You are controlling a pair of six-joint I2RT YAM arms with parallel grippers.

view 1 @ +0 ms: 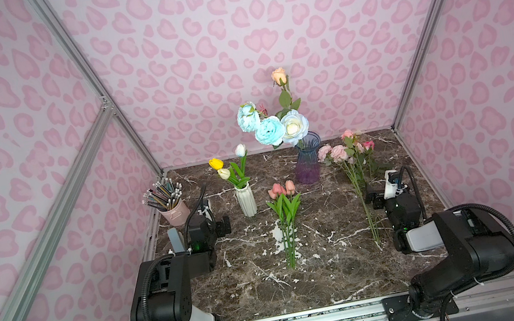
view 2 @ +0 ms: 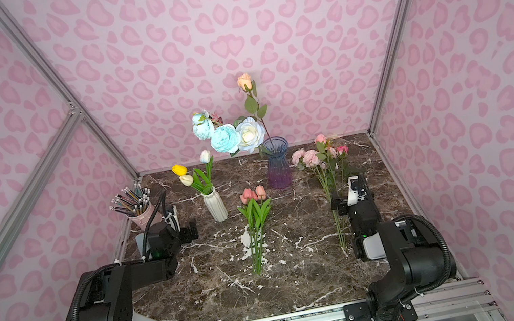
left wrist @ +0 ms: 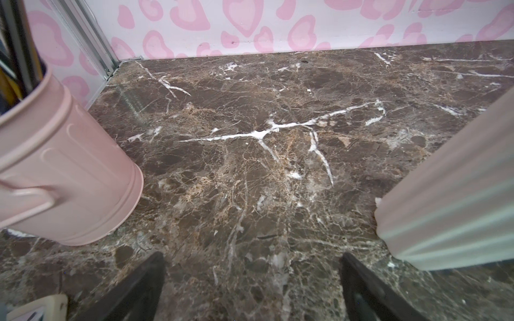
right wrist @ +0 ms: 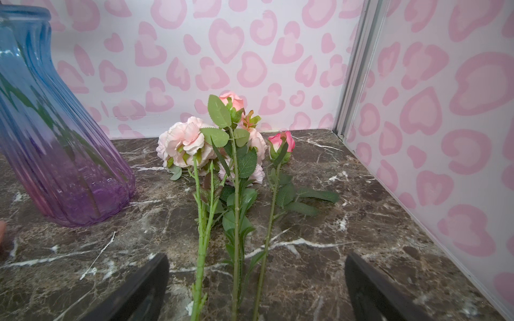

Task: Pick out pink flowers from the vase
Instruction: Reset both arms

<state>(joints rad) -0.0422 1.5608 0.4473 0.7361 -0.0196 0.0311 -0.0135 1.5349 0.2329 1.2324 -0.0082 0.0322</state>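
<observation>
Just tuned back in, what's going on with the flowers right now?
Neither arm holds anything: left gripper and right gripper are open, low over the table. Pink flowers lie with stems between the right fingers; pink tulips lie mid-table. The glass vase shows blue blooms, a white bloom and a peach rose, so the pink ones look picked out.

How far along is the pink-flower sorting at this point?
Looks nearly or fully done: pink roses and peonies lie on the table right of the glass vase, pink tulips mid-table. Nothing in hand: left pincer and right pincer are open and empty. Left: seemingly nothing; the vase shows only blue blooms, a white bloom and a peach rose.
</observation>
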